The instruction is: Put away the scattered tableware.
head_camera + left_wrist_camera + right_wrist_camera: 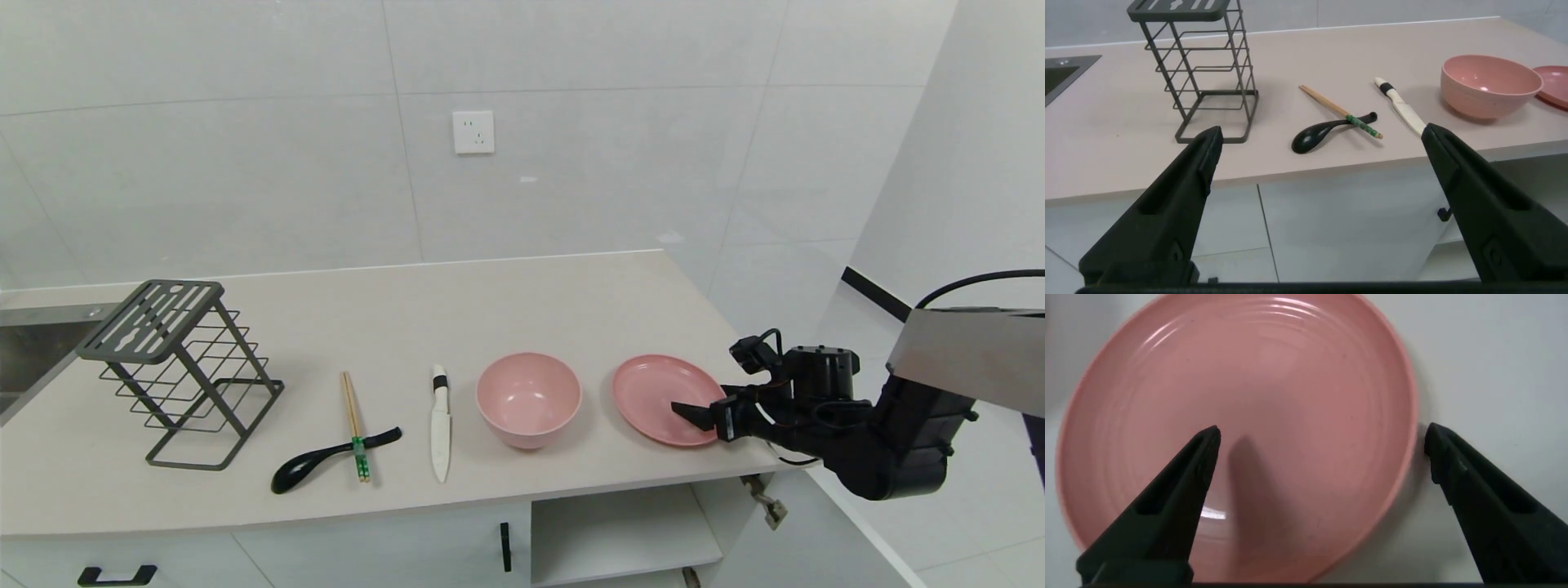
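Can't make out any print, just green bands on the chopsticks and a black band on the white knife. The right tool is spread wide and holding nothing, with one finger over the pink plate and the other just outside its rim. Can't tell if it's touching. The plate sits at the right end of the desk, next to the pink bowl. The left tool is wide open too, empty, hanging off the desk's front edge. The chopsticks lie across the black spoon, near the wire rack.
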You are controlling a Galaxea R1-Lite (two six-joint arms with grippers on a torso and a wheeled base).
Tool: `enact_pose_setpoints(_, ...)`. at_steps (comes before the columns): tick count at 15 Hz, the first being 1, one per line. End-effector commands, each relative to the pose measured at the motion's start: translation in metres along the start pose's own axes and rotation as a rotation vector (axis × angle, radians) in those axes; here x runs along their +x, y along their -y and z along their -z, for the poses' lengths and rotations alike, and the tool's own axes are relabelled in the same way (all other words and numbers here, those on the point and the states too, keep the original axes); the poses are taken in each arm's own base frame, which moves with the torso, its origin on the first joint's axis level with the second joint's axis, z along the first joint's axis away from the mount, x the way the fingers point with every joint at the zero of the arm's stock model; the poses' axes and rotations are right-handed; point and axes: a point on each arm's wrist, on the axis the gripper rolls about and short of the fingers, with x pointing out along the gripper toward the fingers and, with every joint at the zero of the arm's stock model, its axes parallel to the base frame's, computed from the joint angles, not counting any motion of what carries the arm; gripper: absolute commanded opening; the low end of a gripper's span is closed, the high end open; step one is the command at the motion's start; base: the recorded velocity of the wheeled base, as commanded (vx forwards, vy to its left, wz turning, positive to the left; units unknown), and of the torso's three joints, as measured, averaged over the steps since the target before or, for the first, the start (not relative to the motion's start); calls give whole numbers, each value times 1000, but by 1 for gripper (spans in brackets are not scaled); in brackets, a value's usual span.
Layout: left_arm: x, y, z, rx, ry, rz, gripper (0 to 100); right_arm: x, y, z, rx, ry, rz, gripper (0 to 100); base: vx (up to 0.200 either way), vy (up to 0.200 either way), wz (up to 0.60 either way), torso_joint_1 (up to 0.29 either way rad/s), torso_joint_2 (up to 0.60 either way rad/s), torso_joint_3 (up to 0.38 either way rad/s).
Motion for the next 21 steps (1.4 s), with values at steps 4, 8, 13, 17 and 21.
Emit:
enact_pose_setpoints(4, 0, 0, 0, 0, -1, 0, 100, 3, 5, 10, 21, -40, 75, 0, 0, 0, 0, 0, 0, 0)
enact_pose_setpoints(8, 0, 0, 0, 0, -1, 0, 100, 3, 8, 9, 21, -30, 82, 0, 0, 0, 0, 0, 0, 0)
enact_pose_setpoints(13, 0, 0, 0, 0, -1, 0, 100, -11, 14, -27, 19, 115, 106, 0, 0, 0, 0, 0, 0, 0)
enact_pose_setpoints(17, 0, 0, 0, 0, -1, 0, 100, -36, 4, -64, 88, 239, 91, 0, 0, 0, 0, 0, 0, 0)
enact_pose_setpoints(21, 0, 0, 0, 0, -1, -2, 100, -73, -19, -84, 153, 340, 56, 0, 0, 0, 0, 0, 0, 0)
